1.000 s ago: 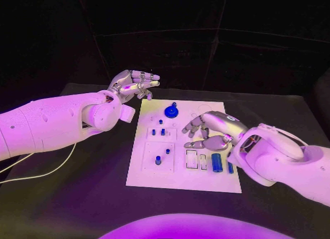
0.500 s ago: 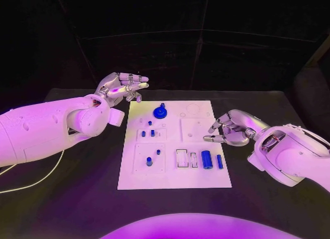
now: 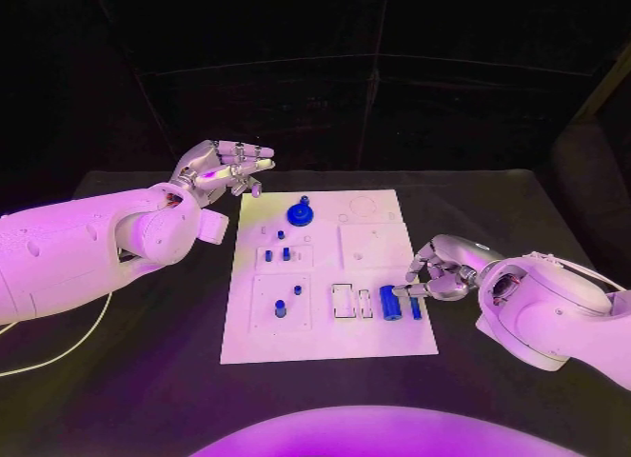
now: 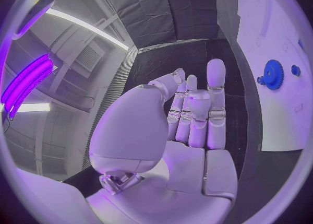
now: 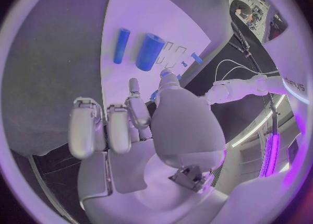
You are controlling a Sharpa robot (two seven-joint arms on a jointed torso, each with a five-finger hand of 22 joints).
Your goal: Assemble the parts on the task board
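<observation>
**Operator A:** Head view first. I see the white rectangular task board (image 3: 329, 314) in the middle of the black bench (image 3: 150, 381). The small blue parts are all on it: a blue toothed gear (image 3: 300, 213) near the far end, a thick blue cylinder (image 3: 392, 303) and a thin blue pin (image 3: 415, 307) by the near right edge. My right hand (image 3: 439, 271) sits at that edge just beside the pin, fingers curled; whether they pinch anything I cannot tell.

**Operator B:** And the left hand (image 3: 219, 169)?

**Operator A:** Raised beyond the board's far left corner, fingers drawn together. I judge it is parked there to keep the board uncovered.

**Operator B:** Left wrist view?

**Operator A:** Fingers (image 4: 195, 117) close-set and part-curled, nothing between them; the gear (image 4: 273, 74) lies well apart.

**Operator B:** Right wrist view?

**Operator A:** Fingers (image 5: 98, 130) bent inward, cylinder (image 5: 149, 51) and pin (image 5: 121, 45) ahead, untouched.
</observation>
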